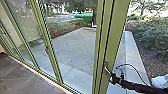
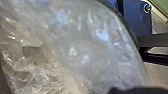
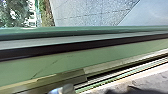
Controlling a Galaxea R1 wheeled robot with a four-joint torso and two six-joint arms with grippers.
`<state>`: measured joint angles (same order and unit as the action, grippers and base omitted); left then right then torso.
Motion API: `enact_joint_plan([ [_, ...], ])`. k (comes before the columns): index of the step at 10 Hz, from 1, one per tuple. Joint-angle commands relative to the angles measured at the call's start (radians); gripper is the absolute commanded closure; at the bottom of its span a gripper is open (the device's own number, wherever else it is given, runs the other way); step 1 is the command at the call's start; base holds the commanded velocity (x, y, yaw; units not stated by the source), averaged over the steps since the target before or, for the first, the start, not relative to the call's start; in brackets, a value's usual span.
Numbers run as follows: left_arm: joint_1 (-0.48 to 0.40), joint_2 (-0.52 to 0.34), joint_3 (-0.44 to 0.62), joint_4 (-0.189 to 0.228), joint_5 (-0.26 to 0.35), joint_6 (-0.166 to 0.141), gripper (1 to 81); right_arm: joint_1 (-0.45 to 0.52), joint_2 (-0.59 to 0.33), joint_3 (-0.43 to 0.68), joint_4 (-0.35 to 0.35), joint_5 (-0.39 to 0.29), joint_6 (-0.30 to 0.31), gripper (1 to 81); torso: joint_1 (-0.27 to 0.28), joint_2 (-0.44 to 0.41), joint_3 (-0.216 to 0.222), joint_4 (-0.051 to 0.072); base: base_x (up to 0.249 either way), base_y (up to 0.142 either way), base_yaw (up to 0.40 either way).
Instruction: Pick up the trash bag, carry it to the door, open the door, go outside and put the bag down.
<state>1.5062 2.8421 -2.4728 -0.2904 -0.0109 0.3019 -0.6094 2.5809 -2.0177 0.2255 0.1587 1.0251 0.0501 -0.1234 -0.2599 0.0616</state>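
Right gripper at the door handle, trash bag close by the left wrist

From where I'm standing, the head view has the robot's right arm stretched in low from the right, dark and slim, lying almost level and rising a little toward its tip. The tip is right up by the handle on a broad green post; I can't make out whether it touches or grasps it. A thin dark cable arches over the arm and drops toward a blurred whitish thing in the lower right corner, which I can't put a name to. Glass panels in green frames run off to the left, with a paved yard outside and bushes beyond the paving's right edge.

Over in the left wrist view, the bag is very near the wrist, clear plastic, crinkled and shiny, bulging on one side. Whether the left gripper is grasping it, I cannot tell.

The right wrist view puts that wrist close against long green framing, with paving and foliage past it and a strip of dark floor on the near side. A shiny, blurred piece sits next to the framing.
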Motion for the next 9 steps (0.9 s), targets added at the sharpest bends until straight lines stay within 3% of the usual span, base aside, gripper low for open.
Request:
enact_joint_plan([
  [1,-0.014,-0.015,0.005,-0.003,0.072,0.002,81.1,-0.035,0.011,-0.041,0.032,-0.456,0.006,1.0,0.0,0.0,0.0,0.0,0.0,0.0,0.0],
  [9,-0.001,-0.024,0.005,-0.006,0.068,0.002,81.1,0.056,-0.006,-0.094,0.035,-0.421,0.015,1.0,-0.001,-0.001,0.002,0.0,0.0,0.0,0.0],
])
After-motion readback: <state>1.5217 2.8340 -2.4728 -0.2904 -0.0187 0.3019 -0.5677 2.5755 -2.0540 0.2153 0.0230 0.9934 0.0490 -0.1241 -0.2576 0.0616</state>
